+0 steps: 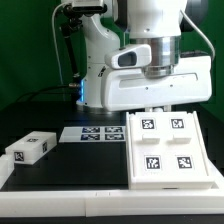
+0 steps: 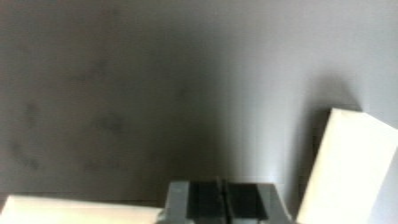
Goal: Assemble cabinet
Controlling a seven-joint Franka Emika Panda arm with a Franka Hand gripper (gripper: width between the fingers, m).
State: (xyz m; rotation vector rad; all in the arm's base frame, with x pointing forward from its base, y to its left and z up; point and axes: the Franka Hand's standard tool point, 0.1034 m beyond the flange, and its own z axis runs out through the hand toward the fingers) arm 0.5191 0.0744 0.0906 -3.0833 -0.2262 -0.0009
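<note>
The white boxy cabinet body stands upright at the front of the exterior view's right, with four black-and-white tags on its front face. A small white tagged block lies apart on the exterior view's left. My gripper's fingers reach down behind the body's top edge. In the wrist view my gripper has its two dark fingers pressed together with nothing between them. That view also shows a white panel edge beside the fingers and another white surface on the other side.
The marker board lies flat on the black table between the small block and the cabinet body. The robot's white base and cables stand behind it.
</note>
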